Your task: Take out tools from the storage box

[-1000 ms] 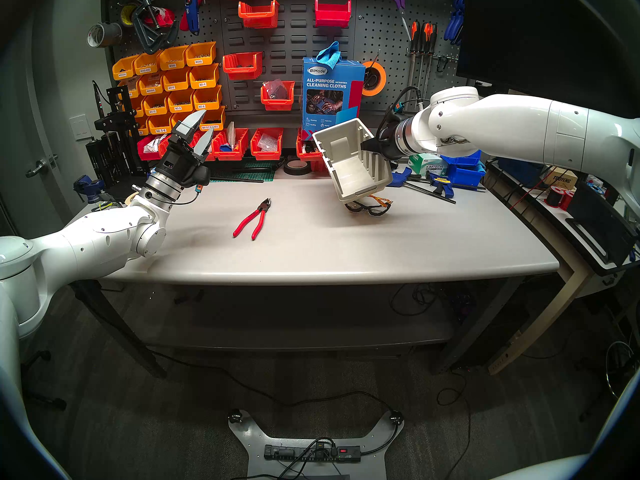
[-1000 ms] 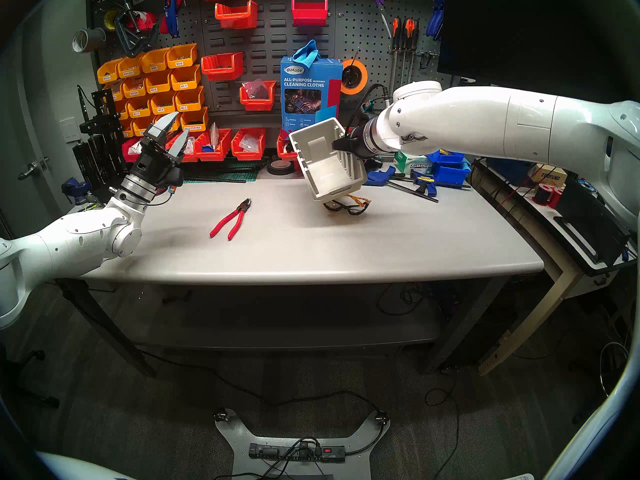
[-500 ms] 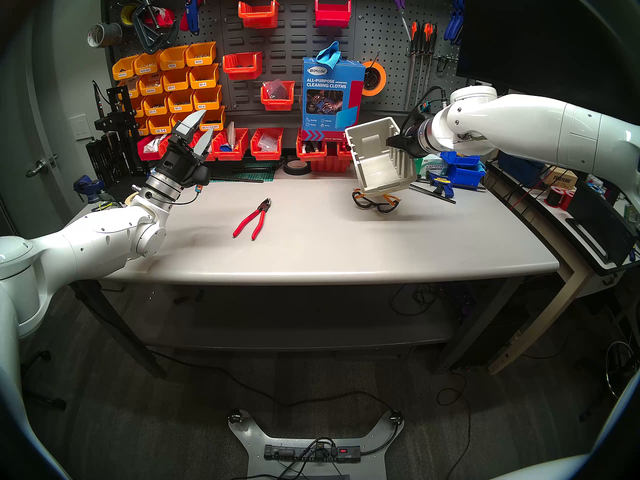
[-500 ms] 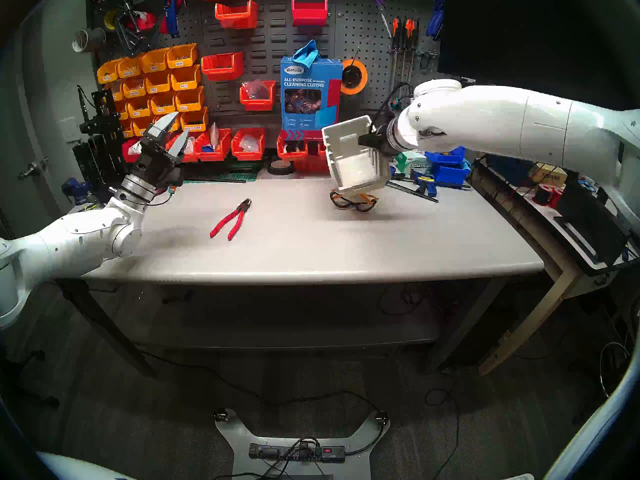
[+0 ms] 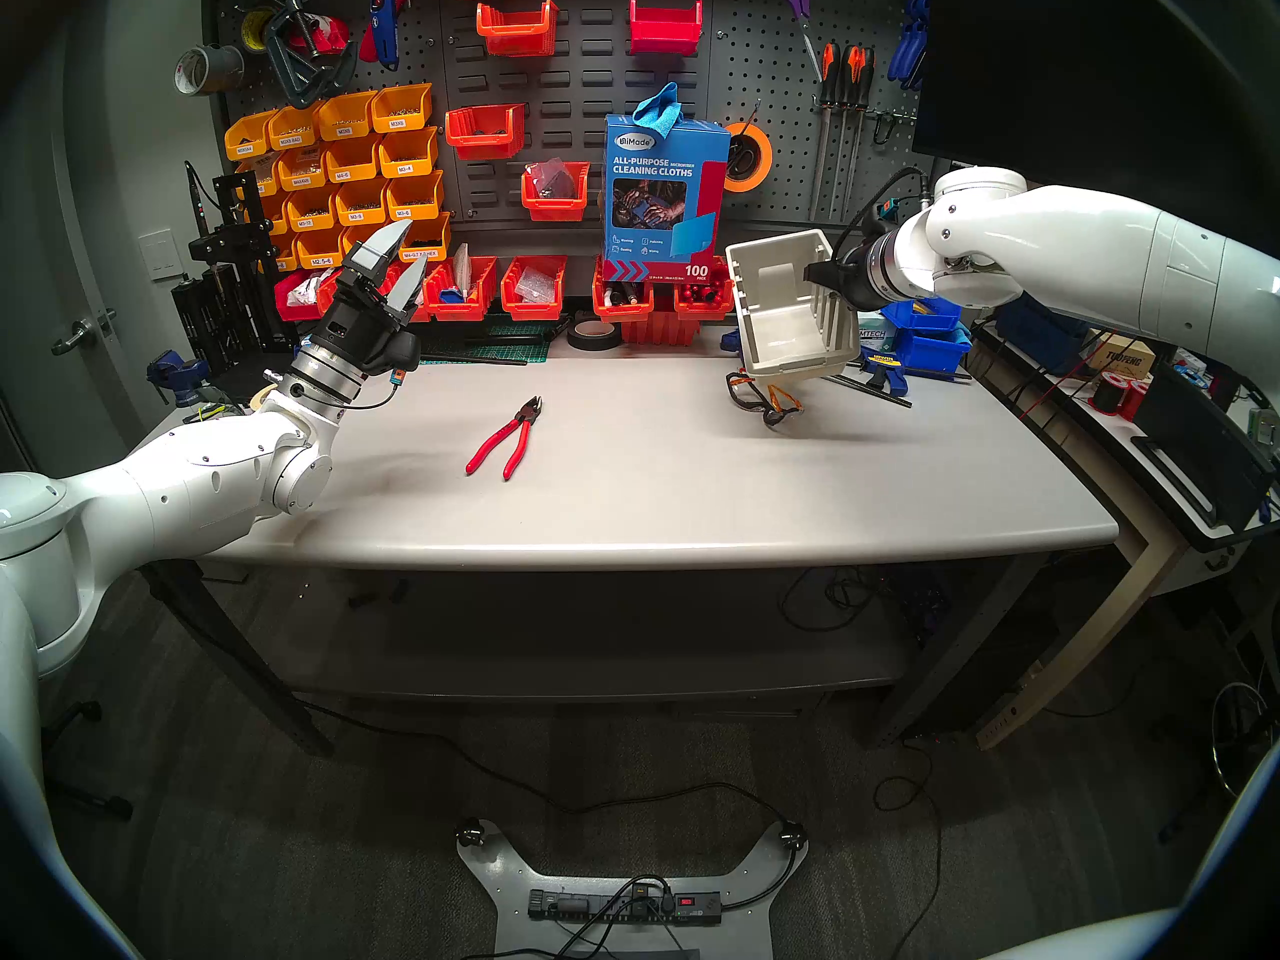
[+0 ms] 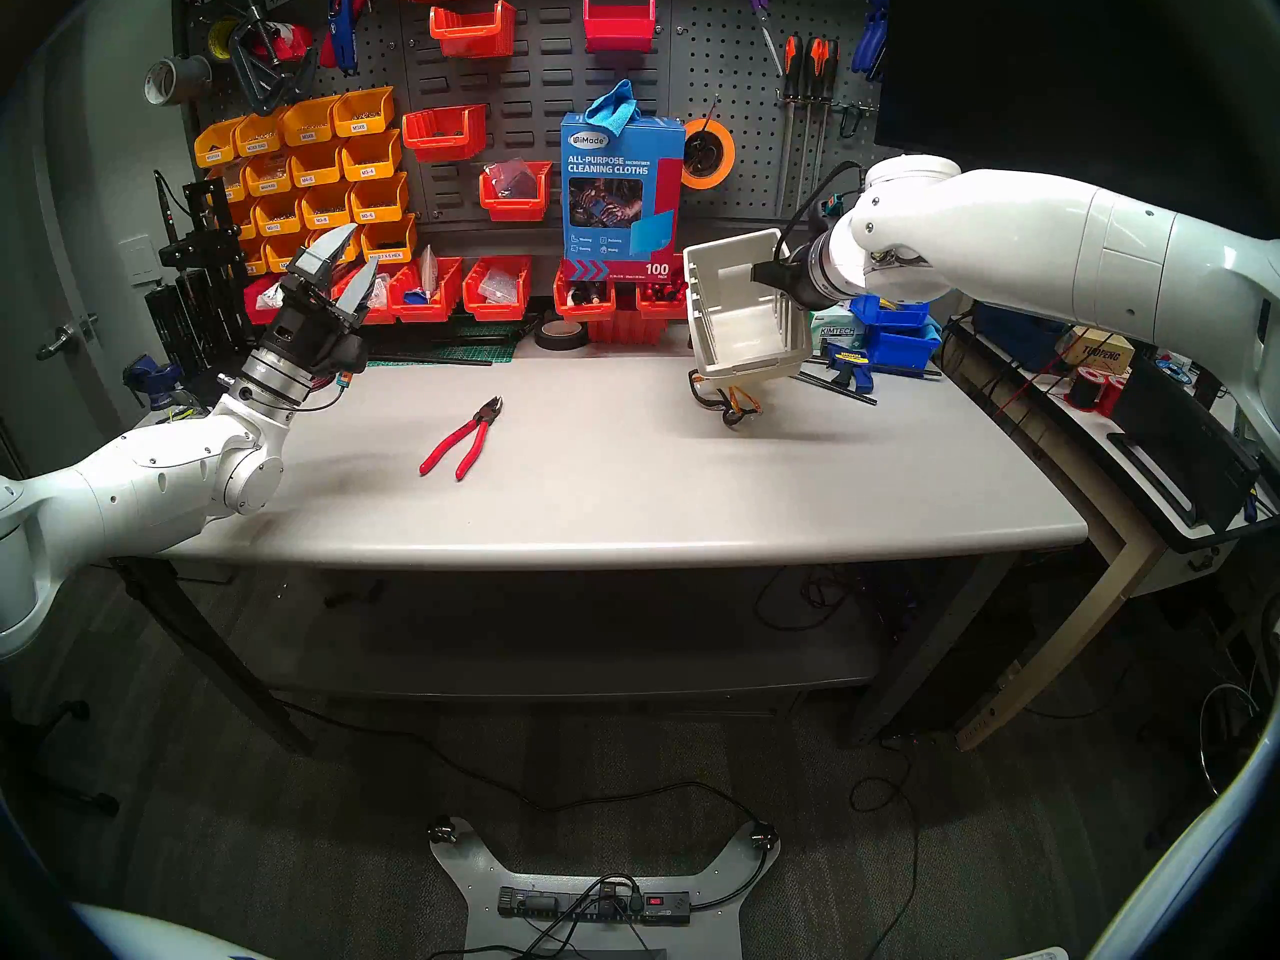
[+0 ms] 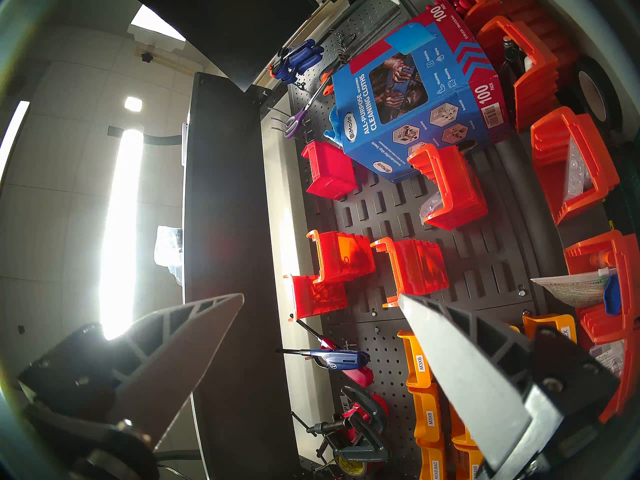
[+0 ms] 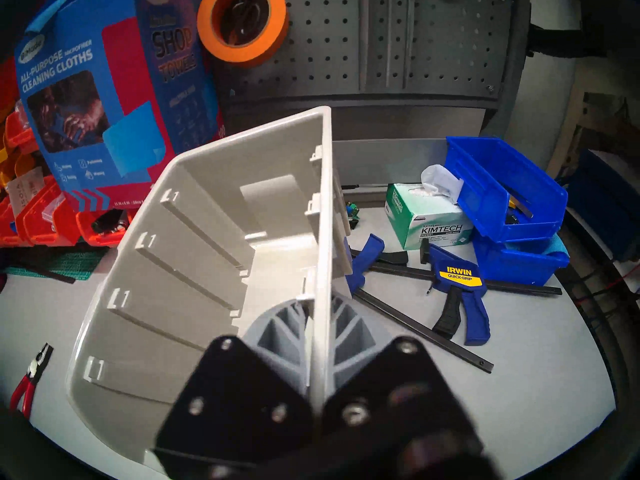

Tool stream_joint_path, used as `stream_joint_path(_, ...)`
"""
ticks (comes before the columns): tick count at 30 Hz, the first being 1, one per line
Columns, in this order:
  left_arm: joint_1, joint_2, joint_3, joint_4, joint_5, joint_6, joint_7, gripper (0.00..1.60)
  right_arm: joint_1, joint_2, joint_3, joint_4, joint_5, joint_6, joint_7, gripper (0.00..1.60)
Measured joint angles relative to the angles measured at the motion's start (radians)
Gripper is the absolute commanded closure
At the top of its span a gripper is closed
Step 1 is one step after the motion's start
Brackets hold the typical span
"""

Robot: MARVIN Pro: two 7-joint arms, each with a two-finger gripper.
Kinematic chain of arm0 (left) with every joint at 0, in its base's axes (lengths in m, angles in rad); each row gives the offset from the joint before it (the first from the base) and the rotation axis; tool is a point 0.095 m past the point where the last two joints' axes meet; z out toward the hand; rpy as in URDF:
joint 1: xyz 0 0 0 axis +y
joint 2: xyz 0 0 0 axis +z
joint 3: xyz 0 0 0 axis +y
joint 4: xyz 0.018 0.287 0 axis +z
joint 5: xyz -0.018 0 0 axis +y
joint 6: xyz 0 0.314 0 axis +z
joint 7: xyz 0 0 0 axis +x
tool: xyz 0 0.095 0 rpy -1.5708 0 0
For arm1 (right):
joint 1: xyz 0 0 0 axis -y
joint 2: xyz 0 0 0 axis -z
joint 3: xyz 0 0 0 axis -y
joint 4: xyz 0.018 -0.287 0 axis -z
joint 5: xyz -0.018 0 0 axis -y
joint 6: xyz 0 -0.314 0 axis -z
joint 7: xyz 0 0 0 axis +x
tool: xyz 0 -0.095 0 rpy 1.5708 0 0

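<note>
The beige storage box point(image 5: 789, 307) point(image 6: 744, 314) point(image 8: 207, 261) hangs tipped above the table's back right, its open side toward me and nothing inside. My right gripper point(image 5: 821, 278) point(image 8: 317, 325) is shut on its right side wall. Under the box's lower edge, the safety glasses point(image 5: 765, 401) point(image 6: 727, 404) with orange arms lie on the table point(image 5: 692, 494). Red-handled pliers point(image 5: 504, 439) point(image 6: 460, 439) point(image 8: 29, 379) lie flat near the table's middle. My left gripper point(image 5: 405, 255) point(image 7: 320, 297) is raised at the far left, open, holding nothing and pointing at the pegboard.
Blue bar clamps point(image 5: 883, 373) point(image 8: 457, 285), a Kimtech tissue box point(image 8: 429, 216) and blue bins point(image 5: 925, 332) point(image 8: 509, 191) crowd the back right corner. Red bins point(image 5: 533, 287), a tape roll point(image 5: 594, 334) and a blue cleaning-cloth box point(image 5: 661, 196) line the back wall.
My right arm has carried the tipped box to the right, away from the table's middle. The glasses are still under the box's lower edge, only slightly further right. The left arm has not moved.
</note>
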Motion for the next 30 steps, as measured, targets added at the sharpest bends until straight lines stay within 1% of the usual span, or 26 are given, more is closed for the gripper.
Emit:
stream_joint_path(6,0.000,0.000,0.000,0.000,0.000,0.000,0.000,0.00,0.007,-0.020,0.014,0.045,0.007,-0.004,0.014,1.60)
stream_joint_path(13,0.000,0.000,0.000,0.000,0.000,0.000,0.000,0.00,0.021,-0.021,0.010,0.051,0.000,0.000,0.003,1.60)
stream_joint_path(24,0.000,0.000,0.000,0.000,0.000,0.000,0.000,0.00,0.046,0.030,-0.027,-0.030,-0.017,0.038,-0.051,1.60)
stream_joint_path(30,0.000,0.000,0.000,0.000,0.000,0.000,0.000,0.00,0.062,0.073,-0.055,-0.066,-0.031,0.061,-0.069,1.60)
